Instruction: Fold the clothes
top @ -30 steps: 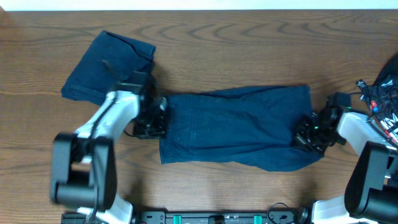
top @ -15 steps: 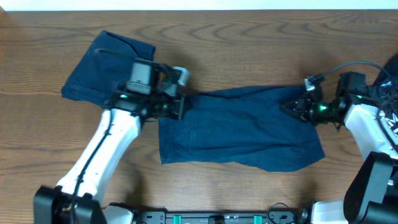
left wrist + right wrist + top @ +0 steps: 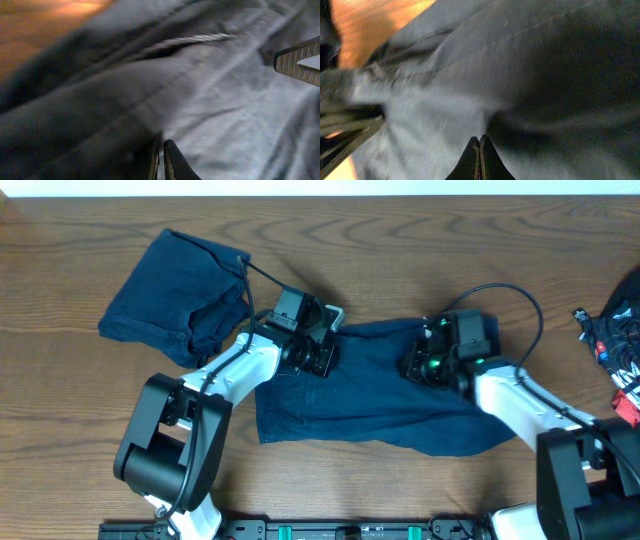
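Observation:
One pair of the clothes, dark navy shorts (image 3: 380, 405), lies spread across the middle of the wooden table (image 3: 400, 260). My left gripper (image 3: 322, 358) is shut and empty above the shorts. My right gripper (image 3: 415, 365) is likewise shut and empty, over the shorts' middle. The two grippers face each other about a hand's width apart. In the left wrist view the closed jaws (image 3: 161, 142) are empty above the cloth (image 3: 225, 100). In the right wrist view the jaws (image 3: 479, 137) are closed with cloth (image 3: 445, 100) all round them.
A second pair of navy shorts (image 3: 170, 295) lies bunched and folded at the back left, just behind my left arm. A colourful heap of items (image 3: 620, 340) sits at the right table edge. Bare wood shows along the back and front.
Both grippers have moved from the shorts' outer ends up and inward toward each other, leaving the upper ends of the fabric in place. The lower part of the shorts has stayed flat.

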### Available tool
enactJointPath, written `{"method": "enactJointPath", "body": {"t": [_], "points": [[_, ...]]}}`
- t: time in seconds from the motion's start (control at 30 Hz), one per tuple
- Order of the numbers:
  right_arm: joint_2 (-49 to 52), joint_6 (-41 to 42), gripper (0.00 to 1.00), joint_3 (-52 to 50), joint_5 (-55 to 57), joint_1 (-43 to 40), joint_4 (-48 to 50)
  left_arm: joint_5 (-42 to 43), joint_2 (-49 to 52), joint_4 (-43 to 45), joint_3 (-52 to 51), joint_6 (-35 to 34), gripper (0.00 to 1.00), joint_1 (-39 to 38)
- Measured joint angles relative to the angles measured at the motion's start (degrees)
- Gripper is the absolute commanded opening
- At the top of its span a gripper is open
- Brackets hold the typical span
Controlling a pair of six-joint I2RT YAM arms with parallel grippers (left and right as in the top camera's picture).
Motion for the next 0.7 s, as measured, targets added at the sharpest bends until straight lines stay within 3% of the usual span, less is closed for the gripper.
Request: {"method": "enactJointPath", "body": {"t": [0.2,0.37,0.6,0.7], "points": [[1.2,5.9,0.02,-0.8,14.1,-0.2,3.3,-7.5,0.0,-3.9,0.0,0.0,0.08,0.0],[1.2,6.2,0.01,-0.9,21.5,-6.4,2.8,-12.6,0.0,-7.7,0.0,0.0,0.08,0.1],[1.2,-0.9,0.01,-0.8,24.4,-18.9,-2.6,-13.7,-0.5,-10.9,0.0,0.0,0.08,2.8],[0.1,-4.9,0.08,-0.5,23.4,-22.7,-7.2,-14.6,-1.7,-13.1,0.0,0.0,0.10,4.8]]}}
